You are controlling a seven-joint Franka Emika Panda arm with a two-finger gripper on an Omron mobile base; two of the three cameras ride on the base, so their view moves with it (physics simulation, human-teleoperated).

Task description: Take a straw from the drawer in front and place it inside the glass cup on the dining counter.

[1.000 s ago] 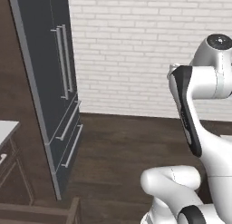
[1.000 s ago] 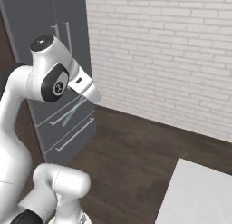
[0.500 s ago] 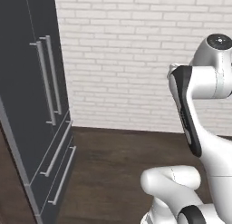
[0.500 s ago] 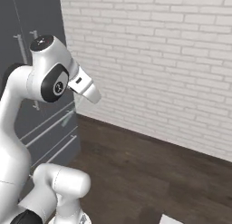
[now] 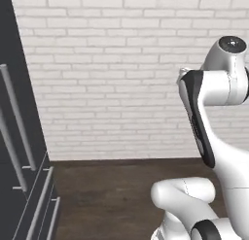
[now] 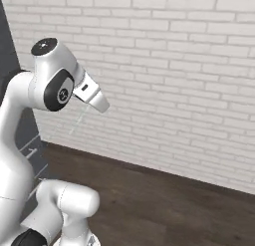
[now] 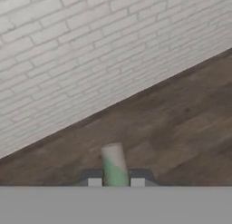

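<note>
My gripper (image 7: pixel 115 180) is shut on the straw (image 7: pixel 113 164). In the hand view it is a pale, greenish-white tube that rises between the two dark fingertips (image 7: pixel 94 178) toward a dark wood floor. From the right base view the gripper (image 6: pixel 97 103) hangs at chest height, pointing down and to the right. There the straw (image 6: pixel 78 121) is a faint thin line slanting down below it. The drawer, the glass cup and the dining counter are out of view.
A white brick wall (image 5: pixel 121 74) spans the background above a dark wood floor (image 5: pixel 116 195). A tall dark grey cabinet with long bar handles (image 5: pixel 14 156) stands at the left edge, and its edge also appears as the cabinet side (image 6: pixel 7 51).
The whole picture has shifted as the base turns. The dark cabinet has slid off to the left and the white counter corner has left view. The arm keeps its pose, still holding the straw.
</note>
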